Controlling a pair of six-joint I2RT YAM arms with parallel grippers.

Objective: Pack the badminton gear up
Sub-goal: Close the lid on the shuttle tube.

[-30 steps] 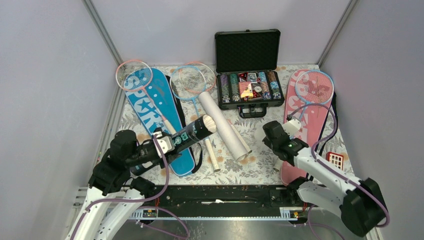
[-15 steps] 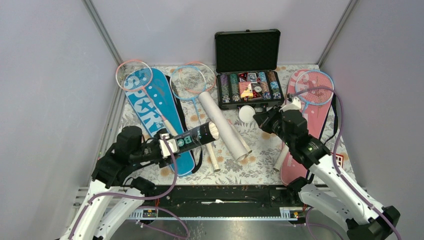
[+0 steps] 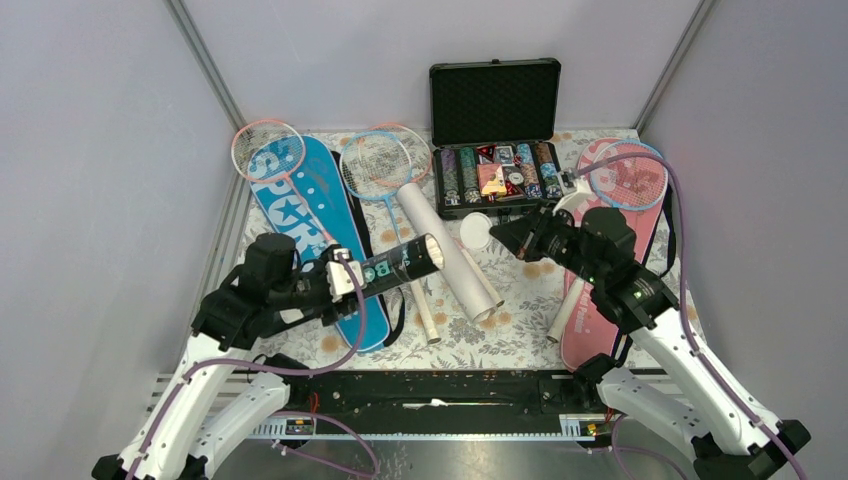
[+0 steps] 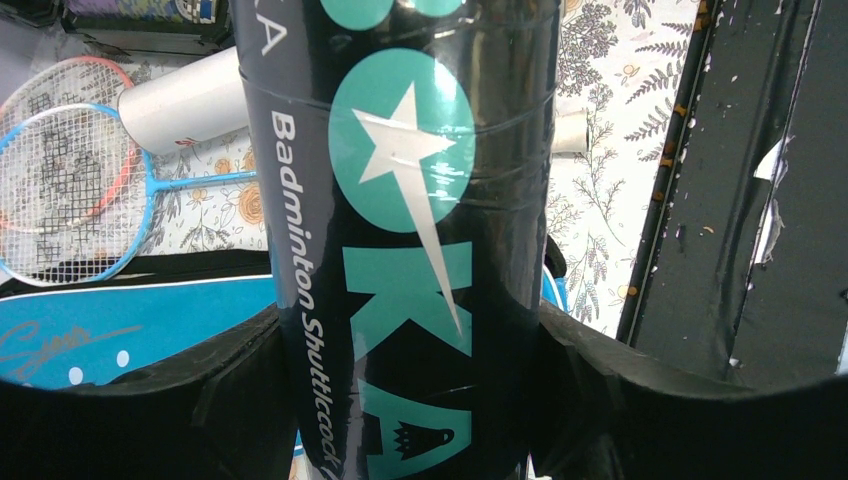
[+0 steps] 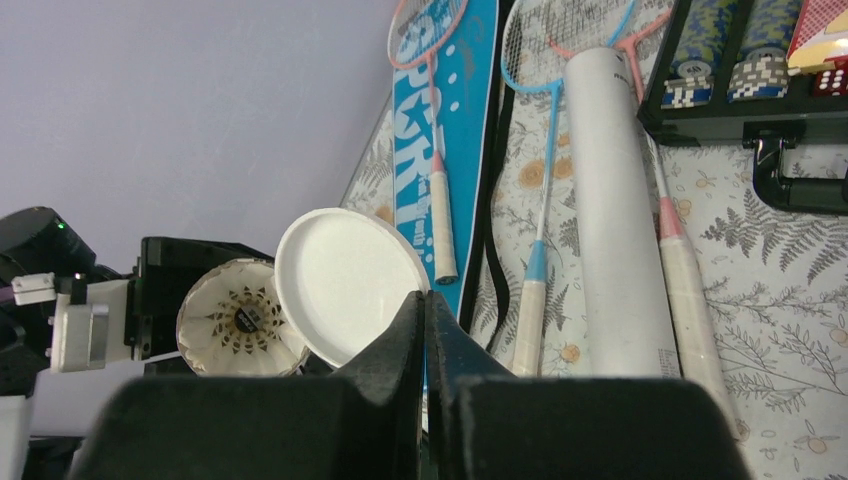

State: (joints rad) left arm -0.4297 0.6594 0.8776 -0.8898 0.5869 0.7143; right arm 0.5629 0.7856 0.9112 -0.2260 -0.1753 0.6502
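My left gripper is shut on the dark shuttlecock tube, held above the table with its open end pointing right. In the left wrist view the tube fills the space between both jaws. White feather shuttlecocks show inside the open end. My right gripper is shut on the edge of a round white lid, close to the tube's mouth but apart from it. In the right wrist view the lid partly overlaps that mouth. A long white tube lies on the table between rackets.
A blue cover lies at left under a pink racket, with a blue racket beside it. At right a pink cover carries another racket. An open black chip case stands at the back. A red block sits far right.
My right gripper has swung left with the white lid, from over the patterned cloth to just beside the dark tube's open end. My left gripper has carried the tube slightly right.
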